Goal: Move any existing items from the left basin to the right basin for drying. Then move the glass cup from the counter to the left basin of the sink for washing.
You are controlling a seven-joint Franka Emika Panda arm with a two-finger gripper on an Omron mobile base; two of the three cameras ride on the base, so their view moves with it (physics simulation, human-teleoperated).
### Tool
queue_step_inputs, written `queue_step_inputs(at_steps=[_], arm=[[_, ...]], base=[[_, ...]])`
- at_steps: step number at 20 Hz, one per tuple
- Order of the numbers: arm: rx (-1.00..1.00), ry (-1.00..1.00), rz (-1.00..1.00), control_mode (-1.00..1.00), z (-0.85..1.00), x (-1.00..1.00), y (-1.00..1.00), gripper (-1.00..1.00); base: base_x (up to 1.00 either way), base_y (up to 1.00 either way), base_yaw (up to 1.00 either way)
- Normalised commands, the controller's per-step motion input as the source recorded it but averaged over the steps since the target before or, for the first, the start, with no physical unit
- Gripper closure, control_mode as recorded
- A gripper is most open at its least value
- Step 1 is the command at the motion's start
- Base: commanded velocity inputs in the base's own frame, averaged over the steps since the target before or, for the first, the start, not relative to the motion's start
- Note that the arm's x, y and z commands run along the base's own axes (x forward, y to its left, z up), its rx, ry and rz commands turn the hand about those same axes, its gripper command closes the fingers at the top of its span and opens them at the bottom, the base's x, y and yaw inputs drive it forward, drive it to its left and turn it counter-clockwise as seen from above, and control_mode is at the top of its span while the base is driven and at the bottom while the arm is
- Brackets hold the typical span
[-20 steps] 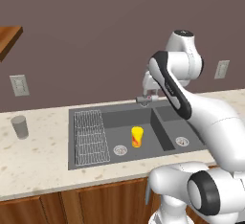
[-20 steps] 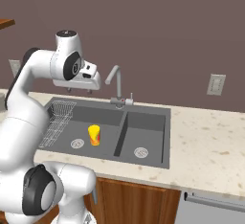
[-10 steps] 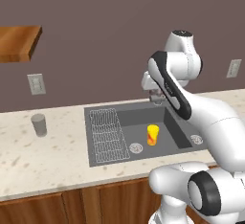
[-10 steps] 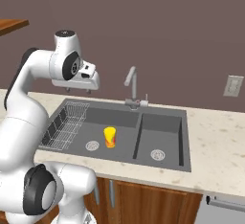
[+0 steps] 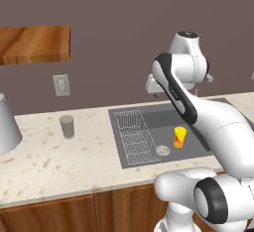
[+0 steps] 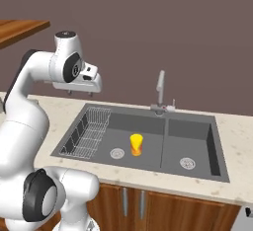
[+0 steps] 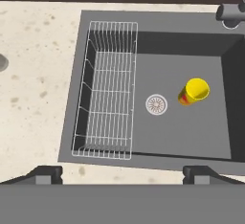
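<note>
Your tool hangs high above the sink, jaws spread wide and holding nothing. Looking down from the hand, you see the yellow item standing in the left basin, right of the round drain and well apart from the wire rack at that basin's left side. The right base view adds the right basin with its own drain and the faucet at the far rim. The left base view gives you the glass cup upright on the surface, left of the sink, and what seems a grey cone-shaped object at the frame's left edge.
</note>
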Motion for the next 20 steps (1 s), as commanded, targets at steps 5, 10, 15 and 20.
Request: queue_step_inputs(at_steps=[5, 10, 15, 20], arm=[[0.0, 0.0, 0.0, 1.0, 0.0, 0.0, 0.0, -1.0], [0.0, 0.0, 0.0, 1.0, 0.0, 0.0, 0.0, -1.0], [0.0, 0.0, 0.0, 1.0, 0.0, 0.0, 0.0, -1.0], [0.0, 0.0, 0.0, 1.0, 0.0, 0.0, 0.0, -1.0]], base=[[0.4, 0.16, -0.07], [0.43, 0.06, -0.09], [0.3, 0.15, -0.06], [0.14, 0.14, -0.02]])
